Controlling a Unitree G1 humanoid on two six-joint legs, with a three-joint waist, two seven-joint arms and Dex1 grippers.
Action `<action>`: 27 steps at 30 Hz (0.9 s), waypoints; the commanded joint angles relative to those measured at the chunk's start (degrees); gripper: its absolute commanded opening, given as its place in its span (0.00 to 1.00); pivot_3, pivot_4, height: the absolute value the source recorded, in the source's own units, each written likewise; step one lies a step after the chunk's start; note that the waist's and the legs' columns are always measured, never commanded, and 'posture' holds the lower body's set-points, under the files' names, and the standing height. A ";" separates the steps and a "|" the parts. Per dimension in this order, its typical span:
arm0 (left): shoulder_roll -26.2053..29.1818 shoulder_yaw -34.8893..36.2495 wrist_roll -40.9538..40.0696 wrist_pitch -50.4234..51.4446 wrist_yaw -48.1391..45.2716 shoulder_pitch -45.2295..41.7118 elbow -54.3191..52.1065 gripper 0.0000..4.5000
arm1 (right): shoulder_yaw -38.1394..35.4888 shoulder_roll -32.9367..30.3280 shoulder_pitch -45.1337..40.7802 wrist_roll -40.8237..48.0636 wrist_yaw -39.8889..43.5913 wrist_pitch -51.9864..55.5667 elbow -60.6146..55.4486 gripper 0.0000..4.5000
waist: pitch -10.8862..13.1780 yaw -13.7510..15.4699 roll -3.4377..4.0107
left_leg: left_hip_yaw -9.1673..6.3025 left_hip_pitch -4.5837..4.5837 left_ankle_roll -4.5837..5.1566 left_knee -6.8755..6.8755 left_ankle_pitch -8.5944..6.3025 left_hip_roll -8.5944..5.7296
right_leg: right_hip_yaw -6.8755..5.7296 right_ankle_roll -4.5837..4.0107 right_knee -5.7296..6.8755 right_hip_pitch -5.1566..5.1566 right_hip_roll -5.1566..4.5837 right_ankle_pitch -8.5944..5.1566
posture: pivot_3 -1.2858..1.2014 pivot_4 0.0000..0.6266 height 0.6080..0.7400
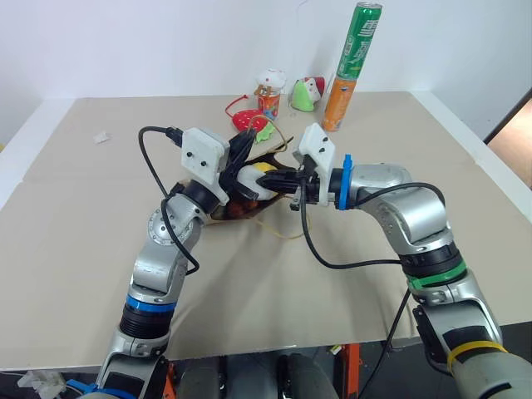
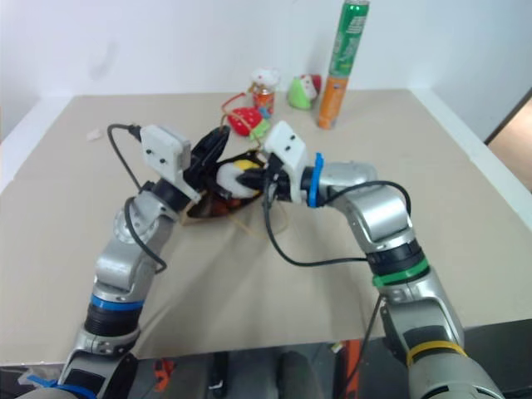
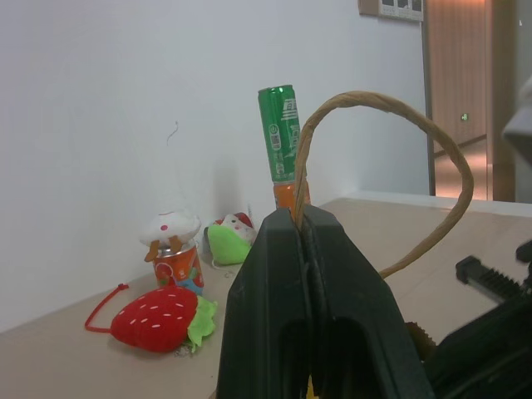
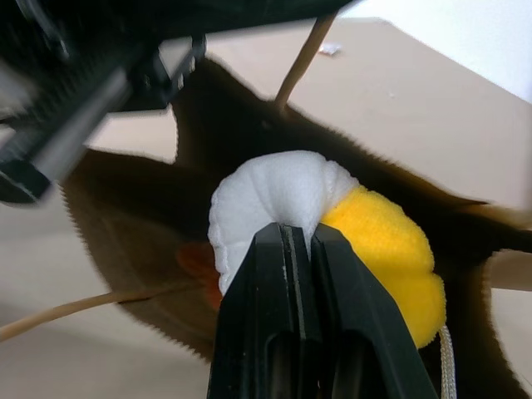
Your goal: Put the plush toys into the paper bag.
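Observation:
The brown paper bag [image 4: 125, 208] lies in the middle of the table with its mouth held open. My left gripper [image 3: 301, 220] is shut on one of its twisted handles [image 3: 420, 141], lifting it. My right gripper [image 4: 293, 237] is shut, empty, and presses the white and yellow egg-shaped plush toy [image 1: 253, 176] into the bag's mouth. This toy also shows in the right wrist view [image 4: 274, 191], with the bag's dark inside behind it. Deeper in the bag lies an orange-brown plush toy [image 4: 195, 259], mostly hidden.
Behind the bag lies a red strawberry plush [image 1: 251, 122]. At the table's back stand a small can with a toy top [image 1: 268, 93], a green-white-red plush [image 1: 306, 93] and a tall green and orange can [image 1: 349, 66]. A white scrap [image 1: 101, 137] lies far left.

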 commanded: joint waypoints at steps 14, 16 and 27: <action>0.42 0.18 -0.38 -0.70 -0.77 -1.36 -2.34 0.00 | -10.04 -7.90 -1.58 6.93 6.34 8.25 -10.25 0.99 | 0.00 0.02 0.01 | 0.00 -0.02 -0.06 0.00 -0.03 0.09 | 0.00 -0.03 0.00 -0.03 0.00 0.00 | 0.52 0.24 1.00; 0.50 0.27 -0.44 -0.69 -0.87 -1.39 -2.31 0.00 | -11.96 -10.67 -0.76 9.83 7.57 11.89 -12.82 0.99 | 0.00 0.12 0.00 | -0.02 -0.05 -0.06 -0.01 -0.03 0.08 | -0.02 -0.04 0.00 -0.04 -0.02 0.00 | 0.52 0.24 1.00; 0.94 0.99 -0.52 -1.60 -1.56 -2.47 -0.47 0.00 | -14.65 -15.00 13.82 16.57 1.87 25.79 -23.16 0.99 | -0.02 -0.08 -0.04 | -0.03 -0.05 -0.07 -0.01 -0.04 0.15 | -0.03 -0.13 0.00 -0.05 -0.02 -0.05 | 0.52 0.24 1.00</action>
